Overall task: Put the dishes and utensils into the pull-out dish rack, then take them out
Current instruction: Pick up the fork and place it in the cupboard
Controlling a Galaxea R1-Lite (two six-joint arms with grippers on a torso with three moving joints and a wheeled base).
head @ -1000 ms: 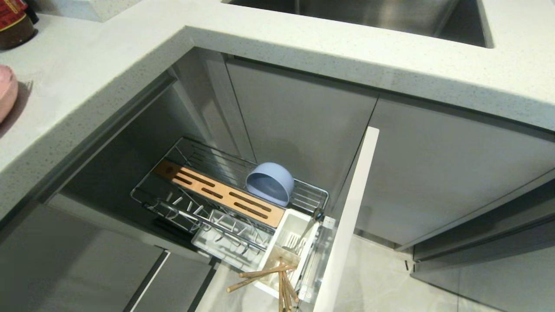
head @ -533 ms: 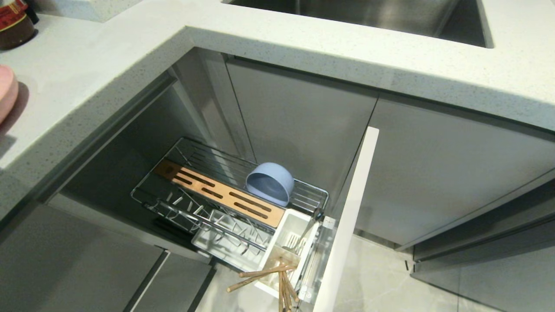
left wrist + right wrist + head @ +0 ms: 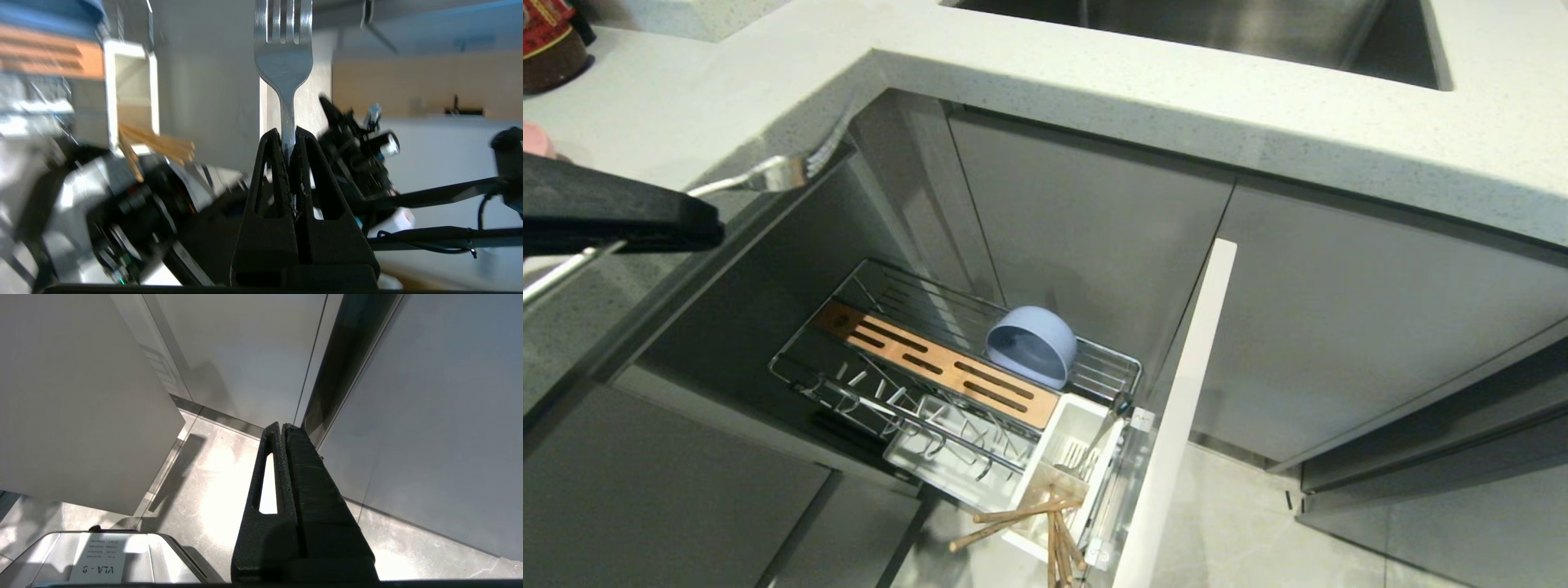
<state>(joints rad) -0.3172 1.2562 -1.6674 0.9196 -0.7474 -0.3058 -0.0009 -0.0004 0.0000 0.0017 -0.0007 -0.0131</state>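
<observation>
Above the countertop (image 3: 686,106), left hand (image 3: 288,132) clenched on fork (image 3: 283,61), right hand (image 3: 282,426) clenched empty near floor (image 3: 220,486)

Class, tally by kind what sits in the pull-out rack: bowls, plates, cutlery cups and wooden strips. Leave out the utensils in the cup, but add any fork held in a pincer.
Bowls: 1, the pale-blue bowl
Plates: 0
Cutlery cups: 1, the white cutlery cup
Wooden strips: 1, the slotted wooden strip
Forks held: 1, the fork in the left pincer
Total: 4
</observation>
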